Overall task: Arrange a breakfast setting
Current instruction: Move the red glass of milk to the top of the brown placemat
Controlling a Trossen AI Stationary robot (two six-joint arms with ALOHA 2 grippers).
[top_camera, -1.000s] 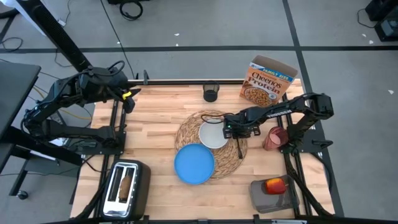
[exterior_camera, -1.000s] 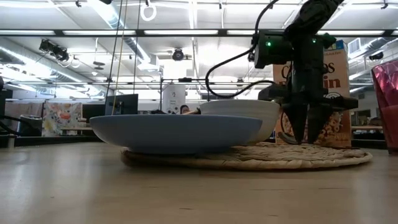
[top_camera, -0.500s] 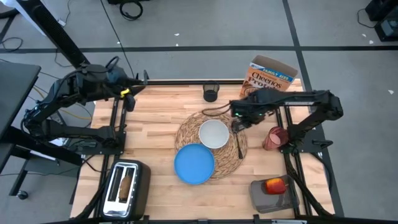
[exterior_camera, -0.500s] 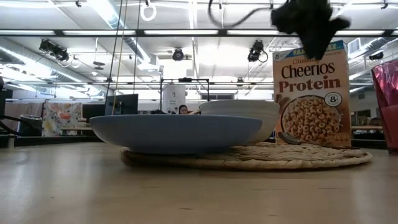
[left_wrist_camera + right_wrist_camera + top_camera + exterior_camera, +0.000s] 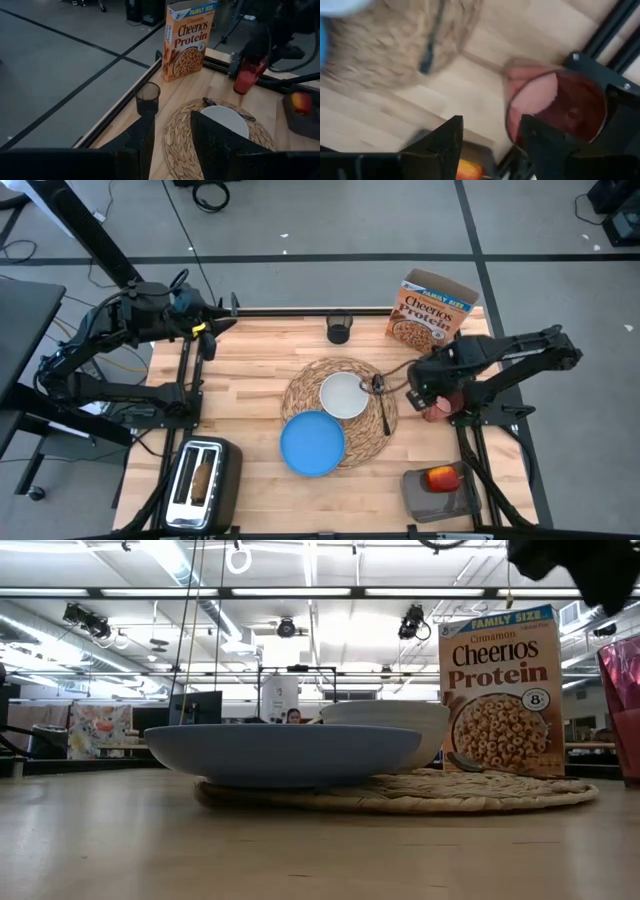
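The round straw placemat [image 5: 340, 412] lies mid-table with the white bowl [image 5: 343, 395] on it. The blue plate [image 5: 312, 443] rests on its near-left edge. The metal spoon [image 5: 384, 404] lies on the mat, right of the bowl. The red cup [image 5: 440, 402] stands upright right of the mat, and the Cheerios box [image 5: 432, 308] stands at the far right. My right gripper [image 5: 492, 145] is open and empty, in the air over the table between the spoon's handle [image 5: 432, 45] and the cup [image 5: 555, 107]. My left gripper [image 5: 172, 145] is open and empty at the far left.
The red-yellow apple [image 5: 443, 478] sits in a grey tray at the near right. The silver toaster [image 5: 205, 480] stands at the near left with a toast slice [image 5: 203, 478] in one slot. A small black holder cup [image 5: 338, 331] stands at the far edge.
My right gripper has risen from the spoon at the bowl's right side and swung toward the table's right edge, over to the red cup. The spoon stays lying on the placemat.
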